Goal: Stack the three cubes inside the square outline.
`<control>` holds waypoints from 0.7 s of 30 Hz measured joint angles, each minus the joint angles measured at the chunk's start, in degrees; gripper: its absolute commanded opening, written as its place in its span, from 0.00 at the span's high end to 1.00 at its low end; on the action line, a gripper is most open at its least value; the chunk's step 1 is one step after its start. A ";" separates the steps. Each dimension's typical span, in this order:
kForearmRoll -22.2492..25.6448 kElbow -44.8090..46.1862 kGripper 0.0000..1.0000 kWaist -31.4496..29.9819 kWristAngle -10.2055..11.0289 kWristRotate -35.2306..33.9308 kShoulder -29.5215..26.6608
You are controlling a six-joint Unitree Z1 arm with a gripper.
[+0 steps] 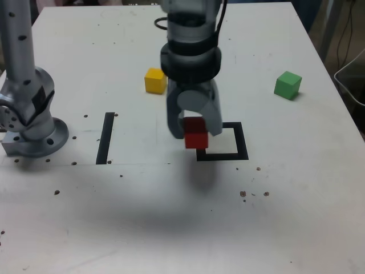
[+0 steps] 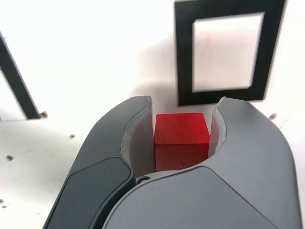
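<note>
My gripper is shut on the red cube, holding it just above the table at the exterior view's left edge of the square outline. In the wrist view the red cube sits clamped between both grey fingers, with the square outline empty beyond it. The yellow cube rests on the table behind the gripper, toward the exterior view's left. Far off at the exterior view's right, the green cube sits alone.
A straight black strip lies on the white table at the exterior view's left, also seen as a black strip in the wrist view. The arm's grey base stands at the left edge. Small dark specks dot the front area.
</note>
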 measured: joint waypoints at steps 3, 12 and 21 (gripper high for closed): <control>-0.48 -1.01 0.75 2.81 0.26 1.06 1.30; -1.96 -2.81 0.75 6.45 0.61 2.75 3.90; -5.07 -1.67 0.75 7.67 -0.18 4.46 5.92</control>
